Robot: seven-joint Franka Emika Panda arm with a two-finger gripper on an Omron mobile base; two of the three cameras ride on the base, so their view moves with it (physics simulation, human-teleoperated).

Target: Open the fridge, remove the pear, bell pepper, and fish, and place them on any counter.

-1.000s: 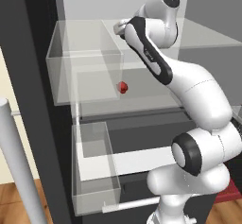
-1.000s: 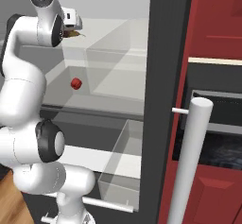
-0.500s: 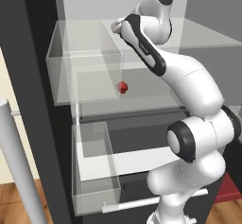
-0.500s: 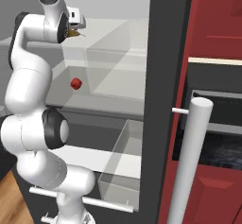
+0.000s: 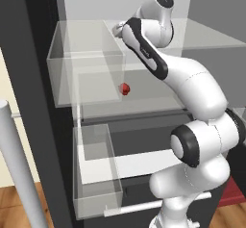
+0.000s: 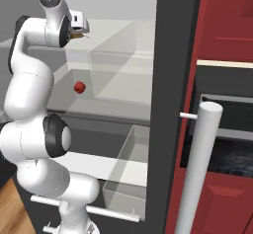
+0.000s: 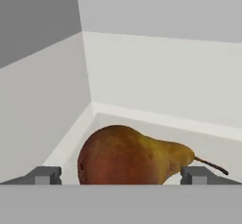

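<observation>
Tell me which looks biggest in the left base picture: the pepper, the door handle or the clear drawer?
1. Clear drawer.
2. Door handle, though it looks big partly because it's nearest the camera.
3. Pepper, a tiny red dot.

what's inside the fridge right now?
Pear on the upper shelf between the open gripper tips; bell pepper one shelf down. No fish visible; the arm covers part of the fridge.

light: even, bright, diffuse | shadows: faint, soft | glare: none | focus: sharp, undistorted

pear (image 7: 127,154) between hand's (image 7: 121,176) spread fingertips, fridge walls (image 7: 42,100) close behind
</observation>
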